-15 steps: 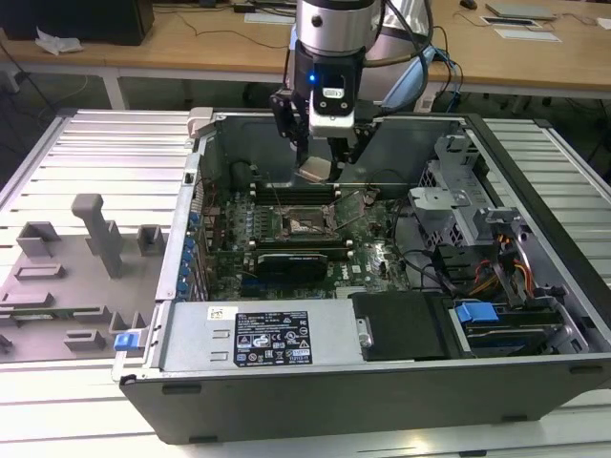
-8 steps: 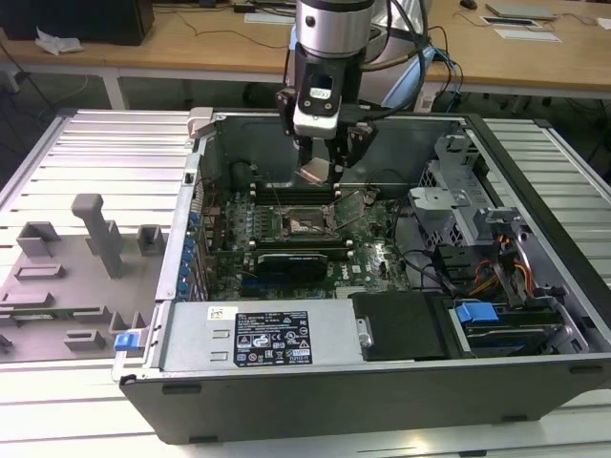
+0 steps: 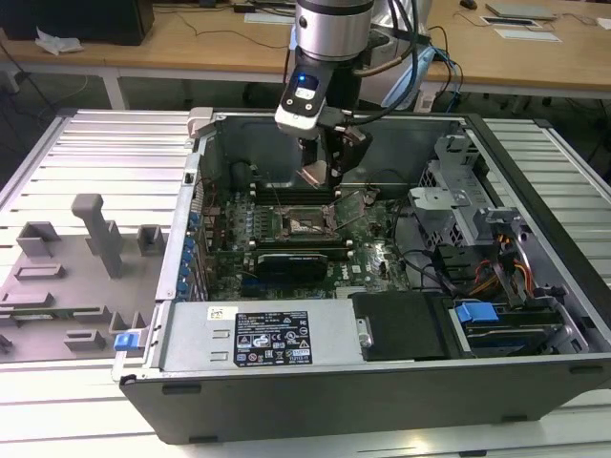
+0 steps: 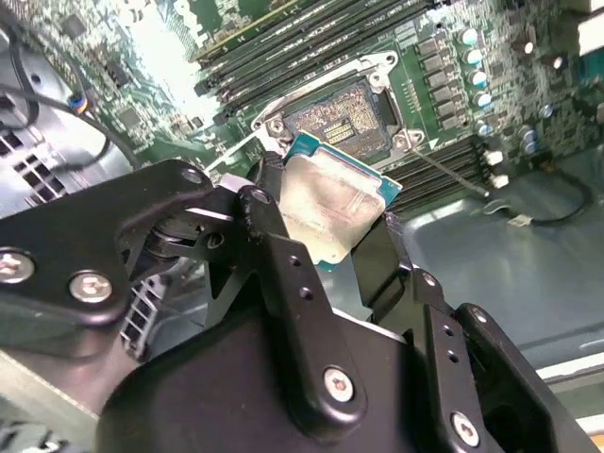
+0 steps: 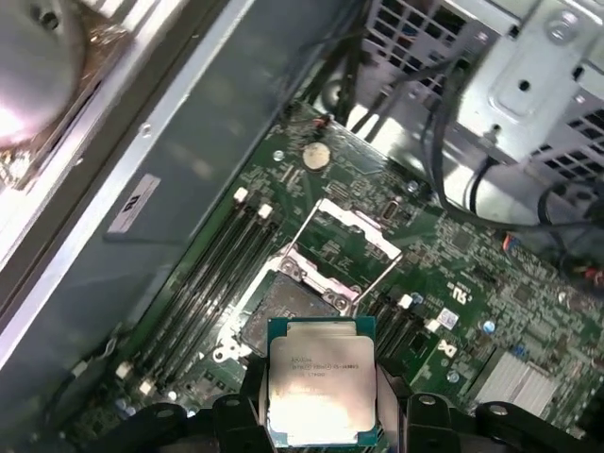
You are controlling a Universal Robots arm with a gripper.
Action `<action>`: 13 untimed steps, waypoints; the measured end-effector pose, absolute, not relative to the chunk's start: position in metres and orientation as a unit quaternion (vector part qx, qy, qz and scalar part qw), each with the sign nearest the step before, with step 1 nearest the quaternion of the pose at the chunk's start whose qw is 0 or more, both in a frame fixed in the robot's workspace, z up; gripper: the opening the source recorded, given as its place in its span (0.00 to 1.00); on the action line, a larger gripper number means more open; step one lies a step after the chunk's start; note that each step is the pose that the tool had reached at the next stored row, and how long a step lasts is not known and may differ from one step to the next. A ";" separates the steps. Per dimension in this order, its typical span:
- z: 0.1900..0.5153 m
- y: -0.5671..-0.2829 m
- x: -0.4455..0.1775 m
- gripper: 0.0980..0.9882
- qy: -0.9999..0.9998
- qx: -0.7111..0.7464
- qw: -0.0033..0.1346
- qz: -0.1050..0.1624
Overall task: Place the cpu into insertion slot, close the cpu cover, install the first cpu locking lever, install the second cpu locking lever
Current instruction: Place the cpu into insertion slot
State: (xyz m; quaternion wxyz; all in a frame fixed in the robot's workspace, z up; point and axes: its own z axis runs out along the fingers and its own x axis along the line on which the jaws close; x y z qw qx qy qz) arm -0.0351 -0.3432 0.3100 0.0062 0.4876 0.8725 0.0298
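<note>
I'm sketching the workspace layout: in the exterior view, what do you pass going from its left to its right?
Left to right: grey post → socket → black box → blue plug. The tool, holding the chip, hangs over the socket, so it is left out.

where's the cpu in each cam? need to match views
Exterior view: the cpu is a pale sliver at the gripper tip, above the insertion slot.
Second wrist view: the cpu sits clamped between the black fingers, slot just beyond.
First wrist view: the cpu is close to the camera, slot behind it.
Shared landmark: the insertion slot, uncovered.
</note>
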 end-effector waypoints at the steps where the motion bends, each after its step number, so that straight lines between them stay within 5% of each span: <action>1: 0.310 -0.343 -0.035 0.50 0.868 0.496 0.006 0.030; 13: 0.303 -0.343 -0.035 0.50 0.783 0.622 0.011 0.028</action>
